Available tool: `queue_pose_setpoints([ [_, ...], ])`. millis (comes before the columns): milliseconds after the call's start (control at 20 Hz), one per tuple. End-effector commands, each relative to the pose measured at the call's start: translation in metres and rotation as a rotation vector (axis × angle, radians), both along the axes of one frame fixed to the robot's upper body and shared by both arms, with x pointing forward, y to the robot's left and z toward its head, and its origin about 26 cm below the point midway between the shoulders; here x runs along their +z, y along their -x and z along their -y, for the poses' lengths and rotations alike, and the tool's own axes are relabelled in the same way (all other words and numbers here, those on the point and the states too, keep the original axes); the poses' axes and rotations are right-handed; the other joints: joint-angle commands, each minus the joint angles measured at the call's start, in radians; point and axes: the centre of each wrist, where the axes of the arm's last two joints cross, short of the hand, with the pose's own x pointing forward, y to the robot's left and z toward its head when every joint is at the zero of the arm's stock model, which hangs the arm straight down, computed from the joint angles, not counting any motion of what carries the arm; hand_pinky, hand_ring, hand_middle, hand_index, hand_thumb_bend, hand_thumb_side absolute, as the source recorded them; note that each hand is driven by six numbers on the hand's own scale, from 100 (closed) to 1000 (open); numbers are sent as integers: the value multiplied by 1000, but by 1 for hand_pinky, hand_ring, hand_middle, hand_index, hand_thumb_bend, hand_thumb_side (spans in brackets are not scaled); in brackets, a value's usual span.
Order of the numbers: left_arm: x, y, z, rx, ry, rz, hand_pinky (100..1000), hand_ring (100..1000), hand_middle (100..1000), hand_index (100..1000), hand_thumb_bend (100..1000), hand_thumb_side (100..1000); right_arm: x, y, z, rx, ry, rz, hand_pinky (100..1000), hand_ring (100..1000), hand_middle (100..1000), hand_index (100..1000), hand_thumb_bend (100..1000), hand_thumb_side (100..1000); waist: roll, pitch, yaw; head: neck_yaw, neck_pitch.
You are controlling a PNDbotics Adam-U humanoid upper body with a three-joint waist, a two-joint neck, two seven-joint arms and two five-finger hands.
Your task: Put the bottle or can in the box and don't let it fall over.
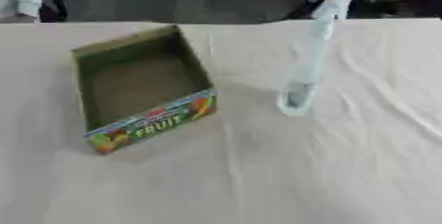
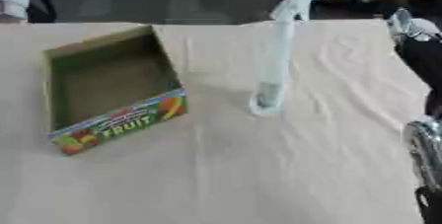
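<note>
Left eye view: box (image 1: 142, 87) holds nothing; bottle (image 1: 309, 53) stands beside it; hand state cannot be told.

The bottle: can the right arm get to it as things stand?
Probably yes. The bottle stands alone on the cloth, apart from the box; the right arm shows at the right edge, nothing between.

We see soft, even light and overall blur; the box (image 1: 142, 87) casts faint shadow on the counter (image 1: 328, 168).
</note>
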Motion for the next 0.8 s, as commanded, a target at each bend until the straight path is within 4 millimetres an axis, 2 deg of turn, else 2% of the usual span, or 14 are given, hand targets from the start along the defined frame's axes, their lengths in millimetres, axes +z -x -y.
queue_pose_setpoints([
  [50,10,3,-1,14,-15,33,1000,1000,1000,938,189,816,10,4,1,1,7,34,900,711,905,847,658,100,0,-20,3,-4,-1],
  [200,9,3,0,15,-11,35,1000,1000,1000,933,188,816,9,4,0,13,8,30,903,708,905,856,661,100,0,-20,4,-4,-4],
  [350,9,3,1,14,-10,35,1000,1000,1000,930,188,817,7,4,-5,93,-39,0,904,699,899,908,668,100,0,-19,5,-3,-10],
  [450,9,3,1,11,-11,34,1000,1000,1000,929,188,817,4,4,-9,186,-94,-39,872,664,875,979,681,100,0,-19,5,-5,-14],
  [550,9,3,1,10,-11,33,1000,1000,1000,928,188,817,2,4,-13,289,-166,-84,826,629,850,1000,690,100,-1,-19,6,-7,-17],
  [600,9,3,1,9,-11,32,1000,1000,1000,926,188,818,1,5,-15,337,-203,-110,708,572,795,1000,707,107,0,-18,6,-8,-18],
  [650,9,3,1,8,-12,31,1000,1000,1000,926,188,818,0,5,-16,382,-241,-137,708,572,795,1000,707,107,-1,-18,6,-8,-19],
  [700,9,3,1,7,-12,31,1000,1000,1000,925,187,818,-2,5,-18,423,-280,-168,531,507,725,1000,726,125,-1,-18,6,-9,-21],
  [750,9,3,1,6,-13,31,1000,1000,1000,924,187,818,-3,5,-20,462,-320,-199,431,469,666,1000,733,134,-1,-18,7,-9,-22],
  [800,9,3,1,5,-13,31,1000,1000,1000,925,188,818,-4,5,-21,492,-359,-226,280,391,556,1000,745,144,-1,-18,7,-9,-22],
])
